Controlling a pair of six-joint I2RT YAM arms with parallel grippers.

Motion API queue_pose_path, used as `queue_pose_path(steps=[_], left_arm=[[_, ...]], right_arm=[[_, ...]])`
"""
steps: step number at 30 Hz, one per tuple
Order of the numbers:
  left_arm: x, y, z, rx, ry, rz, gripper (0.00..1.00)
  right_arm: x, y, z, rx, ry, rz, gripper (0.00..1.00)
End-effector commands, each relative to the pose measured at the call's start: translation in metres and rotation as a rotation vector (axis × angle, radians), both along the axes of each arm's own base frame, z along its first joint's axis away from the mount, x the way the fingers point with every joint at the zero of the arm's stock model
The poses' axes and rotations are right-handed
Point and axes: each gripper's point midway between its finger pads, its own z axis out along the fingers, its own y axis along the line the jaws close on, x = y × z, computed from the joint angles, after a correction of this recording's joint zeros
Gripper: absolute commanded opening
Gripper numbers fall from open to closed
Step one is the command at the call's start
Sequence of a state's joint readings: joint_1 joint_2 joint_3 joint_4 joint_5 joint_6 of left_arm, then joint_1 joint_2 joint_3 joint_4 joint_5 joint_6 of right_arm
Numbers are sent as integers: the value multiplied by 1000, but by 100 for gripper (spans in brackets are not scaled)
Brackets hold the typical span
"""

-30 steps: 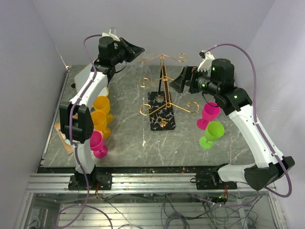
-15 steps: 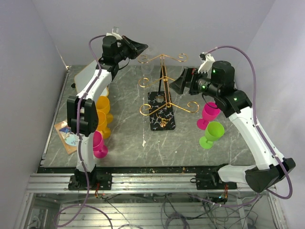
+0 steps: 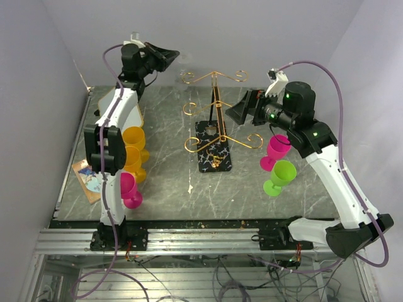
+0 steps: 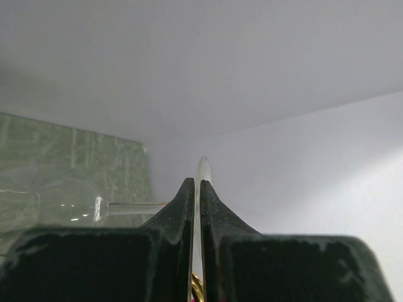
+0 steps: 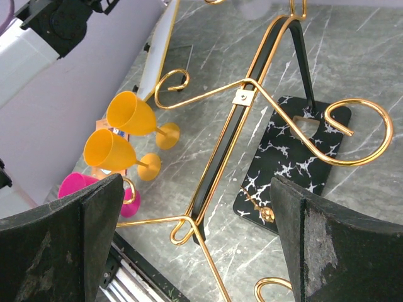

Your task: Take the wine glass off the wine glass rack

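Note:
The wine glass (image 4: 56, 202) is clear. Its bowl lies to the left in the left wrist view, its stem runs right, and its round foot (image 4: 203, 168) stands edge-on between the fingers. My left gripper (image 4: 196, 184) is shut on that foot. In the top view it (image 3: 169, 56) is high at the back, left of the wine glass rack (image 3: 214, 94), and the glass is barely visible there. The rack's gold scroll hooks rise from a black marble base (image 3: 213, 150). My right gripper (image 3: 242, 110) is open beside the rack's right side; the rack (image 5: 245, 97) shows between its fingers.
Two yellow cups (image 3: 133, 138) and a pink cup (image 3: 128, 189) stand at the left by my left arm. A pink cup (image 3: 277, 148) and a green cup (image 3: 282, 175) stand at the right under my right arm. A white board (image 3: 107, 100) lies at the back left.
My left gripper has moved back and to the left with the glass, away from the rack's top hooks. My right arm has barely moved.

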State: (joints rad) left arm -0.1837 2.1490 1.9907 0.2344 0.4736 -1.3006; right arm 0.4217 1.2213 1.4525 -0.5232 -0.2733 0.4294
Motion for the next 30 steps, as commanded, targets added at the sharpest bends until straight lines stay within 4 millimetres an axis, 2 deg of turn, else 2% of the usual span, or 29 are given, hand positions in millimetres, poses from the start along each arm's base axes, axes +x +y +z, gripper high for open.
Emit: queue_pose_path(steps=[1,5,9,16,20,24,30], left_arm=[[-16,54,72,9,-162,73,7],[-39,81,98,72,-200,109,7],[-73,86,126,139,-252,98,7],[-161,93,191,210,-422,113,7],[-218,85,226,187,-578,55,7],[-266,75,242,92,-683,-52,7],[-321,66,243,-107,-753,-248,7]], right_arm=[[-3,-3,12,20,-44,-1,100],[-6,-3,20,30,-74,7,100],[-1,-5,23,21,-88,-6,100],[0,1,29,47,-98,17,100],[2,0,31,52,-110,4,100],[1,1,37,88,-130,0,100],[-7,18,61,241,-186,83,99]])
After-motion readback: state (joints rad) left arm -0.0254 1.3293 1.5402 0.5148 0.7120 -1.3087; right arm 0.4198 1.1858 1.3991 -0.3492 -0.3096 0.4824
